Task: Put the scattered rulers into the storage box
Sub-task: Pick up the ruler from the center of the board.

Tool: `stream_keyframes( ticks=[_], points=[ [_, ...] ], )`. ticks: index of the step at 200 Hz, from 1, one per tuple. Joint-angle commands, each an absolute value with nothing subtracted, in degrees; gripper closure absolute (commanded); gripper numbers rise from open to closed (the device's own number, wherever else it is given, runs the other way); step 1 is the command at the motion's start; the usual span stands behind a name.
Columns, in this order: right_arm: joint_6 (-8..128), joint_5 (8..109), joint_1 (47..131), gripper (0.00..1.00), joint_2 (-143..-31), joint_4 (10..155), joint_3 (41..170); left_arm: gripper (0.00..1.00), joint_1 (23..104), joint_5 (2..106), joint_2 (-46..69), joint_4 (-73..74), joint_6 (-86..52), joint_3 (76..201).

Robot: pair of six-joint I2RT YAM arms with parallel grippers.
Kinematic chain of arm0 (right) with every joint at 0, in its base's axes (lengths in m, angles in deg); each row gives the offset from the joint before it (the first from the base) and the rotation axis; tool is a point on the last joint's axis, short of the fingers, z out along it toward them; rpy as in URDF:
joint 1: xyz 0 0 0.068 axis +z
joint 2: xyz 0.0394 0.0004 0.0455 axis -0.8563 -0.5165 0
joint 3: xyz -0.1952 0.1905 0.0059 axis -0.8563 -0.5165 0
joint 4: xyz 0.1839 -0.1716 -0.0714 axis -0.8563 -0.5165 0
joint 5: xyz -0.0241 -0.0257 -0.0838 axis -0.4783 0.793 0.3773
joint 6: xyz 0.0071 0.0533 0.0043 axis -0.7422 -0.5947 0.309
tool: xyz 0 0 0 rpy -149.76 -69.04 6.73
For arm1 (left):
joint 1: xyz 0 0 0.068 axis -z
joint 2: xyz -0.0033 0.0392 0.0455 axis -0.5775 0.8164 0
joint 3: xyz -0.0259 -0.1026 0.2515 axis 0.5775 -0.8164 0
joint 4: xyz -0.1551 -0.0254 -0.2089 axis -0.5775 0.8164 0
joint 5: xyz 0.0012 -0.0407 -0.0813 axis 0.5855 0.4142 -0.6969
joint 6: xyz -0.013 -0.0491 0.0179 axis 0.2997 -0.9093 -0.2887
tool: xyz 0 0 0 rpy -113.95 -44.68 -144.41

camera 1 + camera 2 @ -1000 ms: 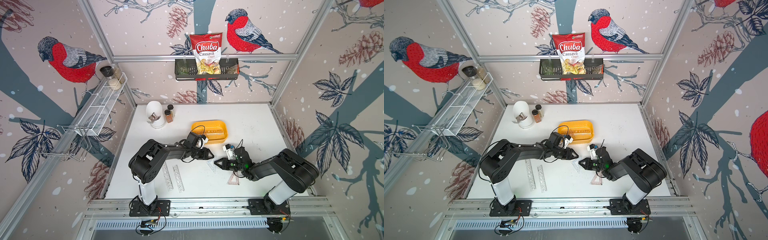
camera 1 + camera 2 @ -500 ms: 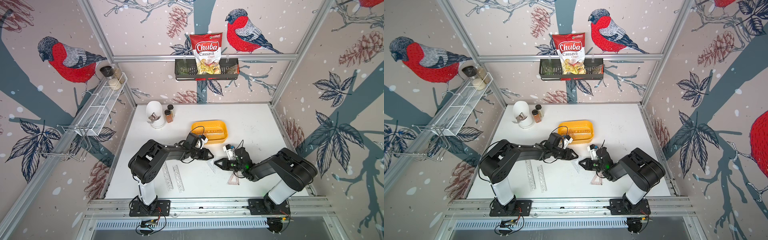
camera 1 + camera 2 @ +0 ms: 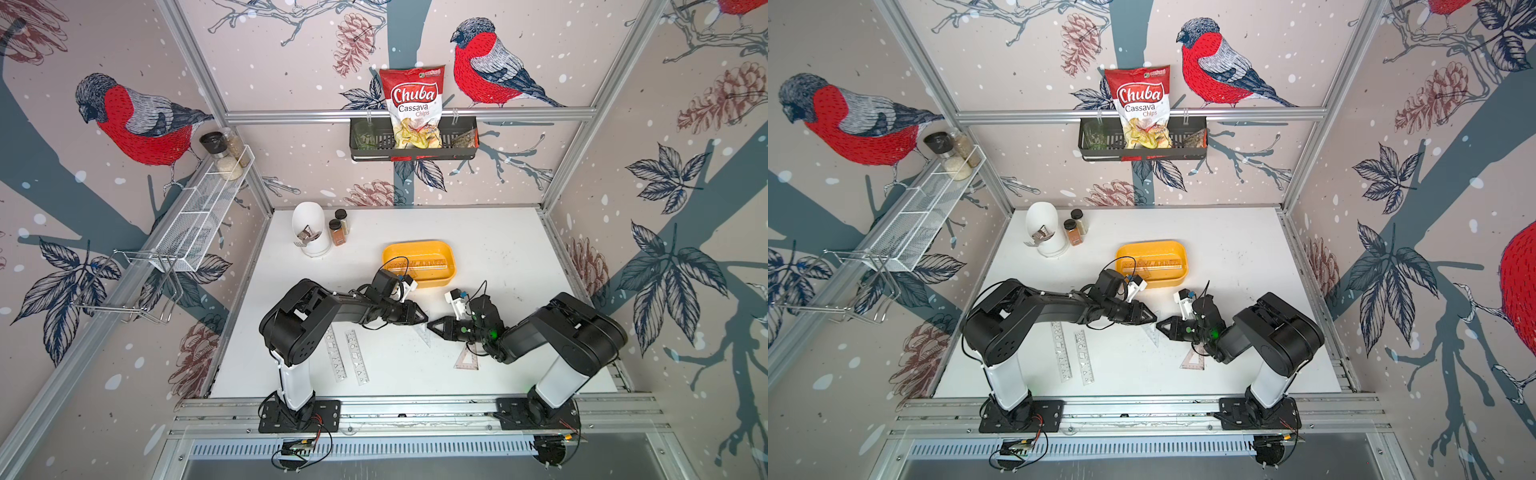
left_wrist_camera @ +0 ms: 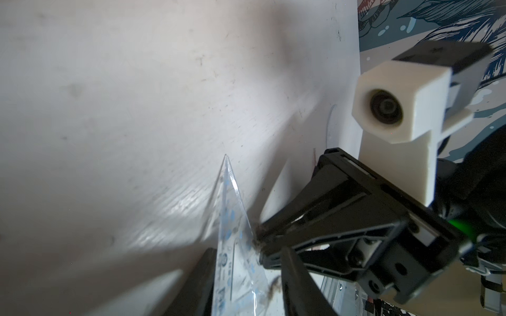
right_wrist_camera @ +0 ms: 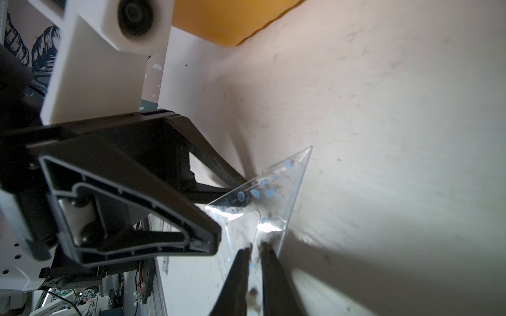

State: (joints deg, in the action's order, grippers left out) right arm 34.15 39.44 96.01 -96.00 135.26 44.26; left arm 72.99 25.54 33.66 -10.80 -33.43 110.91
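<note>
White table [image 3: 498, 232]; set square [image 5: 287, 180] faint from above; wrist view: right pincer [image 5: 256, 246] pinches it, left pincer [image 3: 422, 318] grip unclear.

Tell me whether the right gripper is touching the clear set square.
Touching. The right wrist view shows the right gripper shut on the clear set square, with the jaws pinching its edge from both sides.

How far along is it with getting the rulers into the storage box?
Early on. Done: at least one ruler lies in the storage box. In hand: the right gripper is shut on the clear set square; the left gripper has its jaws around it too, grip unclear. Left on the table: a long ruler, a second long ruler and the pink set square.
</note>
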Motion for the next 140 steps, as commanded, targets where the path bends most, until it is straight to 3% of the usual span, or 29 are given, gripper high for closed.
stream_keyframes(
  ticks=[1, 58, 81, 101, 140],
  points=[
    [34.1, 39.5, 96.1, 0.82, -96.6, 133.1, 44.0, 0.67, 73.2, 29.4, 34.6, 0.8, -33.9, 110.1],
    [34.0, 38.1, 94.9, 0.79, -92.3, 131.4, 44.4, 1.00, 73.2, 28.4, 33.4, 1.1, -34.4, 110.9],
    [34.9, 37.8, 94.1, 0.72, -85.4, 125.5, 45.3, 1.00, 71.8, 26.4, 30.4, 0.7, -35.6, 112.1],
    [34.6, 35.0, 93.0, 0.60, -80.3, 122.5, 46.0, 1.00, 69.6, 23.1, 27.5, -1.2, -37.8, 113.4],
    [31.3, 28.5, 91.8, 0.44, -75.9, 124.3, 46.8, 1.00, 66.6, 17.9, 23.4, -3.6, -40.9, 117.1]
  ],
)
